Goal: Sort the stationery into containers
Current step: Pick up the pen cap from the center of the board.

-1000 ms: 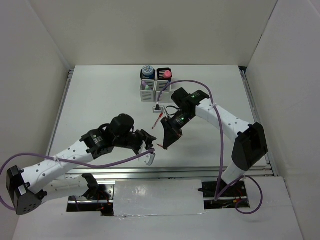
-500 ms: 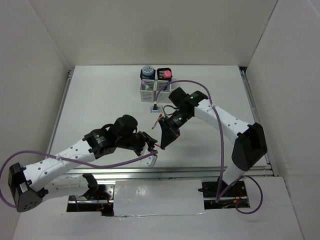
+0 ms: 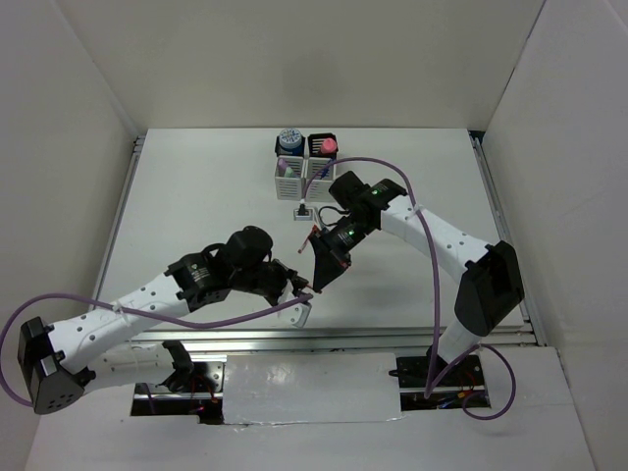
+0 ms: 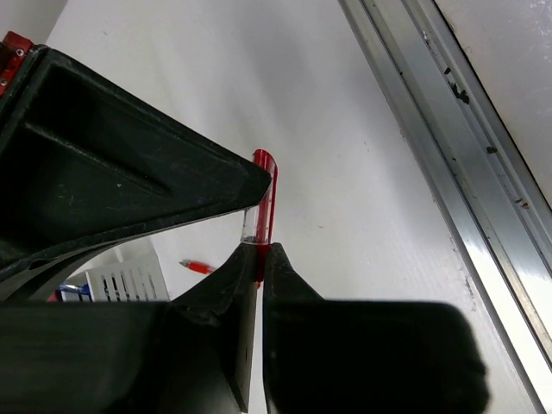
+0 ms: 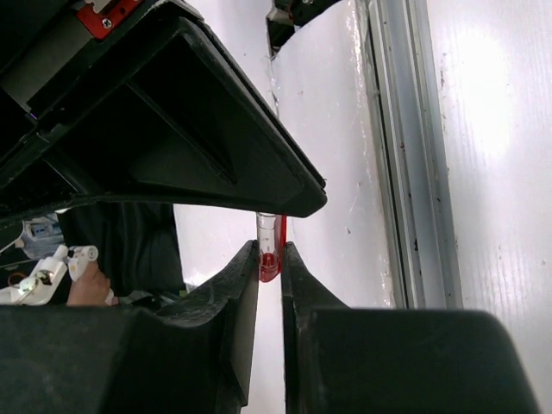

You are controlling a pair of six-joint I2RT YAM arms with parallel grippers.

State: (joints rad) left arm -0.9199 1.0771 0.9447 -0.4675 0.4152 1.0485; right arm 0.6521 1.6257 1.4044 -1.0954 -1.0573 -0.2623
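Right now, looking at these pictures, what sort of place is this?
Probably a robot test cell in a lab. Plain white walls box in a white table edged with an aluminium rail; the left arm and right arm, trailing purple cables, hold one red pen near the pen cups.

Left end effector (image 4: 259, 252) and right end effector (image 5: 269, 248): matte black. Pen (image 4: 264, 191) between them: red with a clear section. Second pen (image 4: 198, 267): red. Worktop (image 3: 196, 196): white. Containers (image 3: 319, 178): two black and two white, the white ones patterned with vertical slots. Roll (image 3: 288, 137): blue. Tube cap (image 3: 330, 146): pink. Arm cable (image 3: 368, 159): purple. Arm links (image 3: 118, 314): white.
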